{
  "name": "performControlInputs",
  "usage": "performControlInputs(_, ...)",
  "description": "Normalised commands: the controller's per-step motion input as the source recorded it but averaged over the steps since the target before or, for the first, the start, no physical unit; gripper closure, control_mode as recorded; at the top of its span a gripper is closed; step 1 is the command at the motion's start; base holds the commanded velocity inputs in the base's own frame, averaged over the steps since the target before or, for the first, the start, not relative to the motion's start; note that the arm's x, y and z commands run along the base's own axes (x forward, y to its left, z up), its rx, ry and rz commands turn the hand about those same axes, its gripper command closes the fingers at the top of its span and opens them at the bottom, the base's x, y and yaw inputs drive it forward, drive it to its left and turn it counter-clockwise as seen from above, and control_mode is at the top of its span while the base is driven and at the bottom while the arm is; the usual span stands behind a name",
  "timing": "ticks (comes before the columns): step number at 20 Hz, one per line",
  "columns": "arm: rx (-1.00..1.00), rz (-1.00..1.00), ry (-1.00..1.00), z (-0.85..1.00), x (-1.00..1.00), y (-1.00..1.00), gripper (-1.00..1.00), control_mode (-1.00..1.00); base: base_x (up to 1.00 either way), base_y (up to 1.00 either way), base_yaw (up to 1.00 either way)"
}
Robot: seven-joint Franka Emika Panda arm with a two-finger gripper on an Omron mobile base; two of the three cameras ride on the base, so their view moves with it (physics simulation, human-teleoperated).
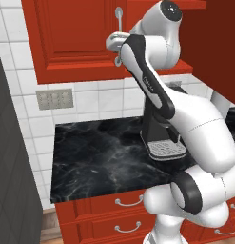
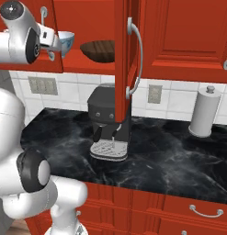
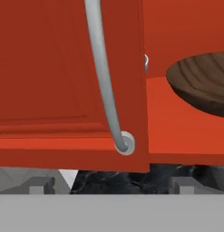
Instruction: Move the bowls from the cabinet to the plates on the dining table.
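White tiled wall (image 2: 179, 98) with grey outlets (image 1: 54, 99) backs a black marble table (image 2: 179, 165) over red drawers (image 1: 123, 214); a coffee machine (image 2: 105, 124) and paper-towel roll (image 2: 201, 114) stand there.

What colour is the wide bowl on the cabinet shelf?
Dark brown wood grain; the wide bowl shows best in the hand view.

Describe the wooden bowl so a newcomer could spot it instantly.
Find the red wall cabinet above the black counter, one door swung open. On its shelf, above the coffee machine, sits the wooden bowl: dark brown, wide and shallow, unlike the white blue-patterned bowl beside it.
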Motion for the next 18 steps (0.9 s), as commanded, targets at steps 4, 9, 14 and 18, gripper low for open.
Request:
performControlInputs(4, -0.01, 0.00, 0.00, 0.00, 0.30, 0.00, -1.00, -1.00, 0.00, 0.00, 0.00)
performControlInputs(9, 0.00, 0.00, 0.00, 0.00, 0.18, 0.00, -1.00, -1.00, 0.00, 0.00, 0.00)
performControlInputs(14, 0.00, 0.00, 0.00, -0.01, 0.29, 0.00, -1.00, -1.00, 0.00, 0.00, 0.00)
performControlInputs(18, -0.01, 0.00, 0.00, -0.02, 0.34, 0.00, -1.00, -1.00, 0.00, 0.00, 0.00)
